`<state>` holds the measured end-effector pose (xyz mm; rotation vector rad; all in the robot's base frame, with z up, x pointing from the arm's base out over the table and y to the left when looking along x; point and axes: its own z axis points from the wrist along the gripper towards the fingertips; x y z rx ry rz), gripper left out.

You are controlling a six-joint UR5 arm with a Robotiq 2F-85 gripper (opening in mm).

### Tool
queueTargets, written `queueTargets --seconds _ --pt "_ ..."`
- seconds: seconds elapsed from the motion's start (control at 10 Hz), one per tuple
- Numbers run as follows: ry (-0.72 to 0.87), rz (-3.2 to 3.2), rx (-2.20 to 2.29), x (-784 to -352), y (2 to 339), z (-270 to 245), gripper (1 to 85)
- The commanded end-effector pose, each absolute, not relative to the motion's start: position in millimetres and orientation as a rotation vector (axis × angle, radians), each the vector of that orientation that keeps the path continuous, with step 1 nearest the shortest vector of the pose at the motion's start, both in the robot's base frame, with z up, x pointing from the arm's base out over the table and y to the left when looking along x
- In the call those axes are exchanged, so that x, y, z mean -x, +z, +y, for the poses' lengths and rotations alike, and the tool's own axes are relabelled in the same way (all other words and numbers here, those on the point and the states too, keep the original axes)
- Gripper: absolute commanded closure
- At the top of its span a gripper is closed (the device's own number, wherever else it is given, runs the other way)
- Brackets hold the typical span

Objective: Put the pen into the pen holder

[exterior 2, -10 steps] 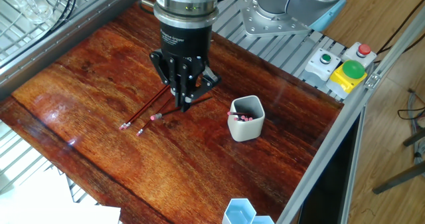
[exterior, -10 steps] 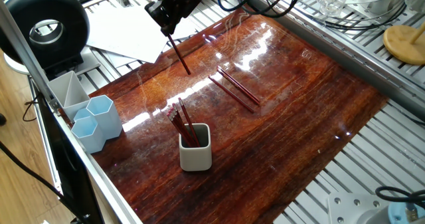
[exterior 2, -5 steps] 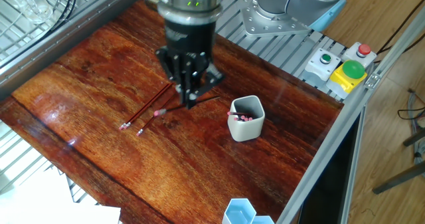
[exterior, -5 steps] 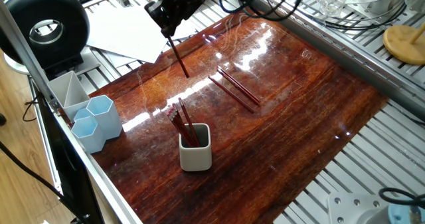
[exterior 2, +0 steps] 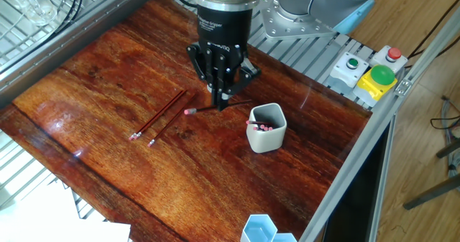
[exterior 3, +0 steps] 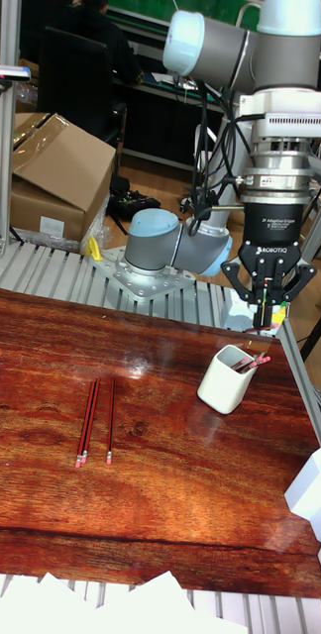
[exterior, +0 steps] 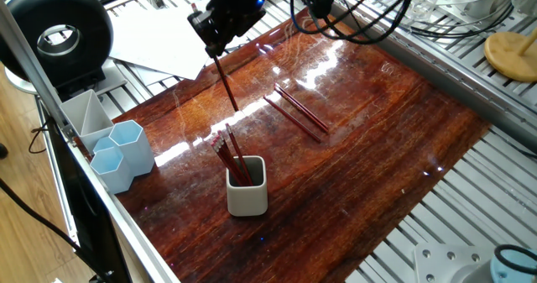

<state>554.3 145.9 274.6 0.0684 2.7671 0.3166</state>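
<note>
My gripper (exterior: 216,41) (exterior 2: 221,103) (exterior 3: 265,315) is shut on a dark red pen (exterior: 226,86) and holds it in the air over the wooden board. The pen slants down from the fingers, its pink eraser end (exterior 2: 189,111) pointing away from the pen holder. The pen holder (exterior: 247,191) (exterior 2: 266,131) (exterior 3: 227,380) is an off-white rounded-square cup standing upright with several red pens in it. In the other fixed view the gripper hangs a short way to the left of and behind the cup. In the tall view it hangs above the cup's right rim.
More red pens (exterior: 295,113) (exterior 2: 158,118) (exterior 3: 93,421) lie flat on the board. Pale blue hexagonal cups (exterior: 122,153) and a grey tray (exterior: 84,111) stand at the board's edge, white papers (exterior: 159,35) behind. A button box (exterior 2: 370,70) sits on the frame.
The gripper has carried the pen toward the pen holder, moving right in the other fixed view. The pen stays clamped. The pens on the board have not moved.
</note>
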Motion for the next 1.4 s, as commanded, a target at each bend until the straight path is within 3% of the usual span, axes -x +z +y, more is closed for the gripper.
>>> queueTargets --seconds 0.0,0.3,0.7,1.3 --pt "0.291 2.767 -0.081 -550.9 271.8 140.7 84.7" --pt "0.240 2.792 -0.088 -546.1 268.3 131.4 84.7" --pt "0.340 2.716 -0.092 -521.9 289.1 159.8 84.7" --pt "0.299 2.603 -0.015 -520.4 250.0 155.9 84.7"
